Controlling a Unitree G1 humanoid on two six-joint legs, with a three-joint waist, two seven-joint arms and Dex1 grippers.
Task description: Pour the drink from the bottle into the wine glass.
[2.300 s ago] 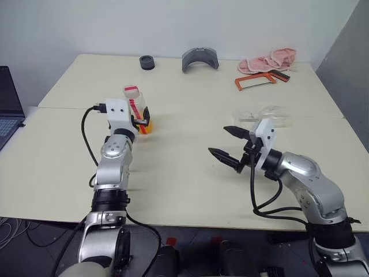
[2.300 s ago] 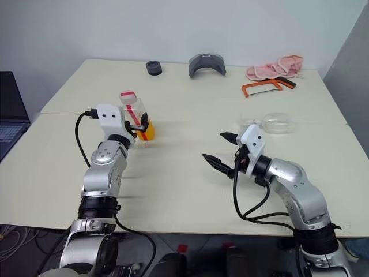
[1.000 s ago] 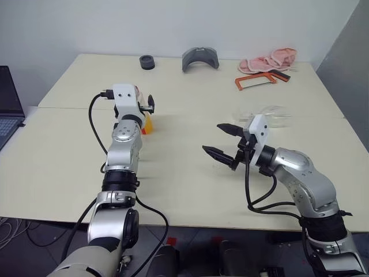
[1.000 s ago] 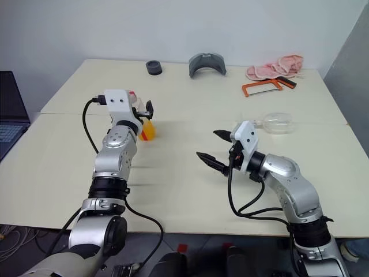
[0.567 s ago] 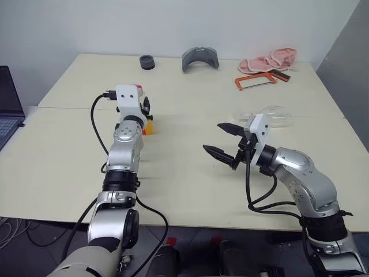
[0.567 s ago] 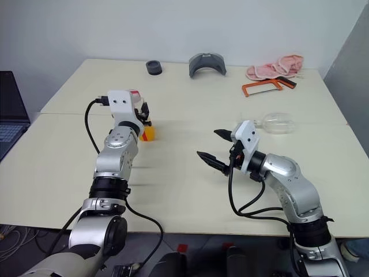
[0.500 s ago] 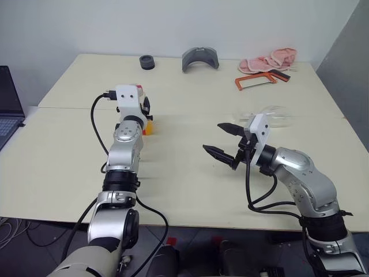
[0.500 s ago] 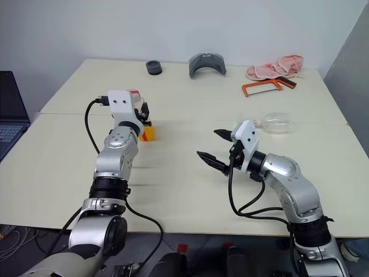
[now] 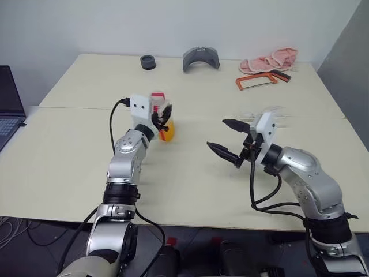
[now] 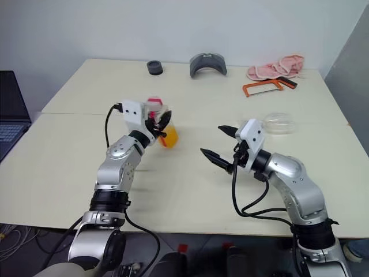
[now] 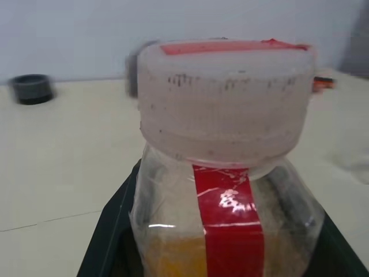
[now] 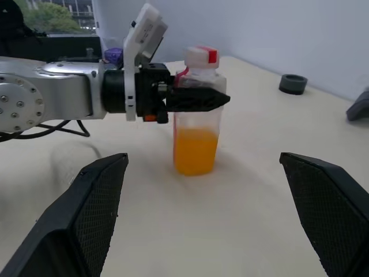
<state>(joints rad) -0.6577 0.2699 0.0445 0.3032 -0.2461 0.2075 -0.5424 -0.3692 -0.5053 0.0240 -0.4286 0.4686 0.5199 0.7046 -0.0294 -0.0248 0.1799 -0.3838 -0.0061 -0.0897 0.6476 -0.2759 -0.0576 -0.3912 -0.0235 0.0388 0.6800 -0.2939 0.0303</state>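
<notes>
left gripper [image 10: 163,120]: clamped on bottle [image 10: 163,128], carrying it upright
drink [image 12: 195,151]: fills bottle's lower part
right gripper [image 10: 221,145]: spread wide, right of bottle
glass [image 10: 275,123]: lying beyond right gripper

1. A lab or workshop room; two plain cream tables [image 9: 190,190] pushed together against a bare white wall [image 9: 173,23];
2. an orange hacksaw [image 9: 260,80] upper right; a laptop [image 9: 8,109] at the left edge.
</notes>
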